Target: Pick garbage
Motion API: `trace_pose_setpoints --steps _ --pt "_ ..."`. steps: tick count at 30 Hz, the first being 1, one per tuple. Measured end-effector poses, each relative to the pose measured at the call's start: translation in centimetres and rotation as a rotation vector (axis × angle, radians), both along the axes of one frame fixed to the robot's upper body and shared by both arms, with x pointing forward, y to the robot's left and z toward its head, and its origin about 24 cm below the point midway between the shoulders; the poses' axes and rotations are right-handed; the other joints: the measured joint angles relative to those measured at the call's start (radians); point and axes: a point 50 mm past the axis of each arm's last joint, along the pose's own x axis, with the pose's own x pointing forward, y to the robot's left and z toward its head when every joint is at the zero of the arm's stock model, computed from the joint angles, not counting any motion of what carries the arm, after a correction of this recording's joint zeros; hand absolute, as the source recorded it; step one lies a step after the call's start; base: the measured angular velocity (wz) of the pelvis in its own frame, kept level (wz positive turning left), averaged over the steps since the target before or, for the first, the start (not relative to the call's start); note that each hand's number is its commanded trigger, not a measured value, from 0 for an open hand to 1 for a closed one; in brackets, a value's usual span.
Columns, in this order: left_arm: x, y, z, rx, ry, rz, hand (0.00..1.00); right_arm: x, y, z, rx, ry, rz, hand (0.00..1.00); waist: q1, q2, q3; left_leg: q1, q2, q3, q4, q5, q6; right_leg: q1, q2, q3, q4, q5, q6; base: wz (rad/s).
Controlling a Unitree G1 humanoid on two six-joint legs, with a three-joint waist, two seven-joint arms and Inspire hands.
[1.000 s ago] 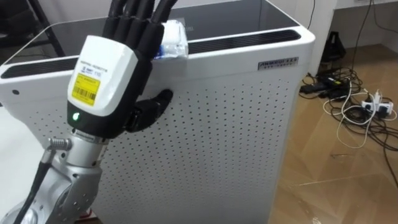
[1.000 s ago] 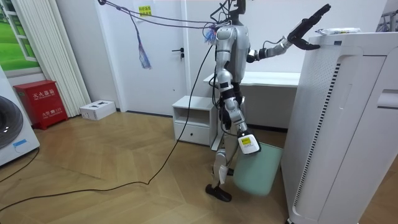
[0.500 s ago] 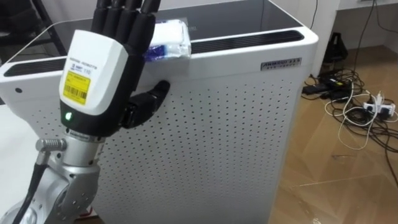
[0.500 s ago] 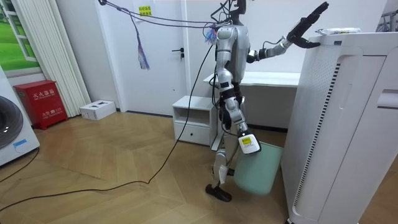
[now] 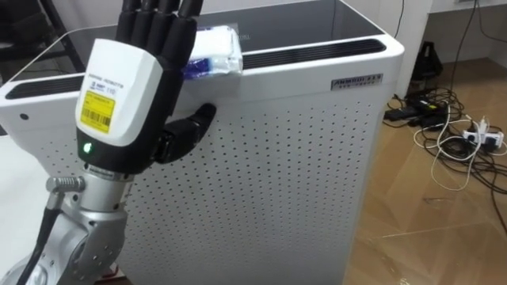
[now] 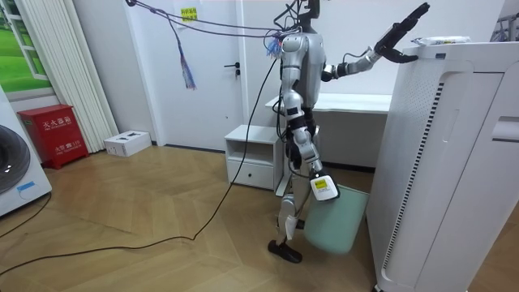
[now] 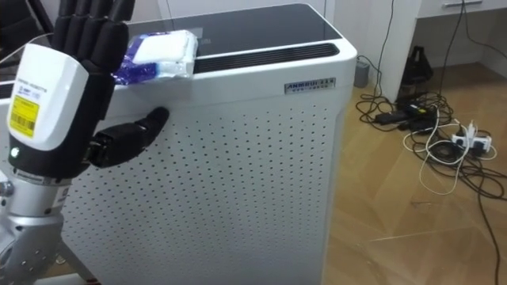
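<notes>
A crumpled white and blue plastic packet point(image 5: 215, 52) point(image 7: 162, 51) lies on top of a tall white perforated appliance point(image 5: 301, 158), near its front edge. My left hand point(image 5: 123, 103) point(image 7: 47, 103) is raised in front of the appliance, back towards me, open with straight fingers pointing up beside the packet's left end and the thumb sticking out to the right. The fingertips hide part of the packet. In the room view I stand facing the appliance point(image 6: 454, 162), left hand point(image 6: 405, 24) stretched to the packet point(image 6: 442, 40). My right hand point(image 6: 323, 186) hangs low at a pale green bin point(image 6: 334, 221).
Tangled cables and a power strip point(image 5: 451, 127) lie on the wooden floor right of the appliance. Behind me stand a low white cabinet point(image 6: 251, 158), a door, a red box point(image 6: 53, 134) and a washing machine point(image 6: 16, 170) at the room view's left.
One second ago the left hand was slightly lower; it rose a little beside the packet. Over the last half second nothing has moved.
</notes>
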Motion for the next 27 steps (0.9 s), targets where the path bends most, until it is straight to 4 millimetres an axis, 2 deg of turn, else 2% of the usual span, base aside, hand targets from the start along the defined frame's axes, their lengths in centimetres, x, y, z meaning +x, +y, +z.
trace_pose_setpoints --steps 2,6,10,21,23,24,25,26,27 --pt "0.2 0.1 -0.3 0.01 0.031 0.011 0.0 0.1 0.0 0.0 0.0 -0.002 0.001 1.0 -0.003 0.01 -0.0005 0.002 0.0 0.0 0.004 0.0 0.0 0.005 0.0 -0.001 0.0 0.002 0.0 0.0" --pt "0.5 0.3 -0.6 0.033 0.09 0.033 0.0 0.1 0.0 0.0 0.002 -0.003 0.0 1.0 -0.008 0.017 0.0054 0.008 0.0 0.0 0.005 0.0 0.0 0.01 0.001 0.0 0.0 0.004 0.0 0.0" --pt "0.7 0.3 -0.8 0.037 0.122 0.033 0.0 0.1 0.0 0.1 0.003 -0.004 0.001 1.0 -0.01 0.024 0.0077 0.01 -0.005 0.0 0.003 0.0 0.0 0.011 0.001 0.0 0.001 0.004 0.001 0.0" --pt "1.2 0.4 -1.6 0.052 0.278 0.012 0.0 0.8 -0.1 0.4 0.007 -0.02 0.014 1.0 -0.003 0.023 0.0091 -0.003 -0.008 -0.003 0.009 0.001 0.0 0.011 -0.002 -0.008 -0.001 0.004 0.001 0.01" --pt "1.3 0.4 -1.8 0.061 0.307 0.012 0.09 0.9 -0.1 0.5 0.005 -0.022 0.017 1.0 -0.003 0.025 0.0083 -0.002 -0.008 -0.002 0.008 0.001 0.0 0.011 -0.002 -0.007 -0.002 0.004 0.001 0.0" --pt "1.3 0.4 -1.9 0.064 0.314 0.013 0.33 0.9 -0.1 0.5 0.005 -0.022 0.017 1.0 -0.003 0.025 0.008 -0.002 -0.008 -0.002 0.008 0.001 0.0 0.011 -0.002 -0.007 -0.002 0.004 0.001 0.0" --pt "1.4 0.4 -2.0 0.072 0.333 0.015 0.47 1.0 -0.1 0.5 0.005 -0.022 0.018 1.0 -0.003 0.025 0.0081 -0.004 -0.008 -0.001 0.008 0.001 0.0 0.01 -0.002 -0.007 -0.001 0.004 0.001 0.0" --pt "1.4 0.4 -2.1 0.081 0.35 0.017 0.68 1.1 -0.1 0.6 0.004 -0.026 0.019 1.0 -0.003 0.027 0.007 -0.006 -0.008 -0.001 0.009 0.001 0.0 0.008 -0.002 -0.007 -0.001 0.004 0.001 0.0" --pt "1.5 0.4 -2.2 0.086 0.36 0.019 0.94 1.2 -0.2 0.6 0.002 -0.026 0.019 1.0 -0.003 0.029 0.0057 -0.007 -0.008 -0.001 0.009 0.001 0.0 0.007 -0.002 -0.007 -0.001 0.004 0.001 0.0"
